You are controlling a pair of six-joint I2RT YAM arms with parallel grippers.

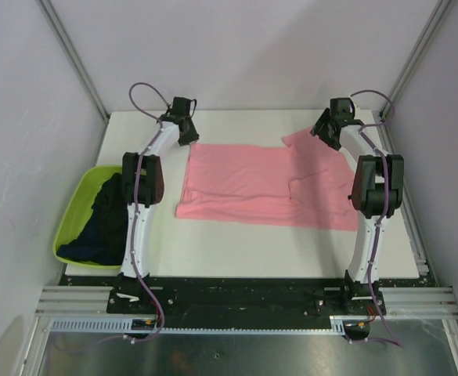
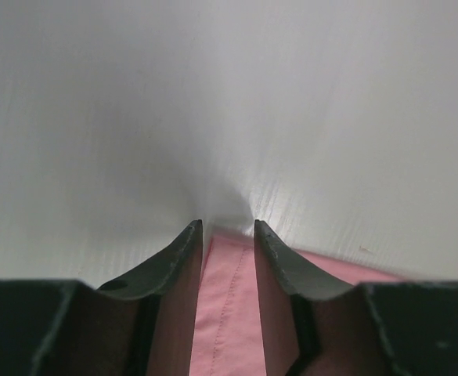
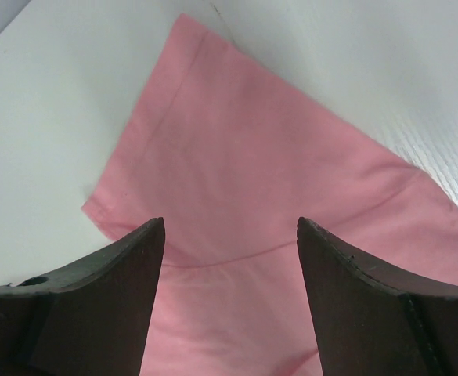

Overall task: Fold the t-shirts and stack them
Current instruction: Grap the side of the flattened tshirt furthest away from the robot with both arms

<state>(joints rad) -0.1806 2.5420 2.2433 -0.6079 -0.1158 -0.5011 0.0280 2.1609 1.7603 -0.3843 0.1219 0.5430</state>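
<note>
Folding is under way: salmon-pink t-shirt (image 1: 260,184) partly folded on the bench (image 1: 252,251), left end effector (image 2: 228,227) barely parted, right end effector (image 3: 230,223) wide (neither gripping), dark t-shirts (image 1: 107,219) in the green tub (image 1: 70,215).

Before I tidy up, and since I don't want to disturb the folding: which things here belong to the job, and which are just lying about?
Job:
pink t-shirt, partly folded on the table
dark t-shirts, heaped in the lime-green tub

Lying about:
lime-green tub itself, at the table's left edge
</note>
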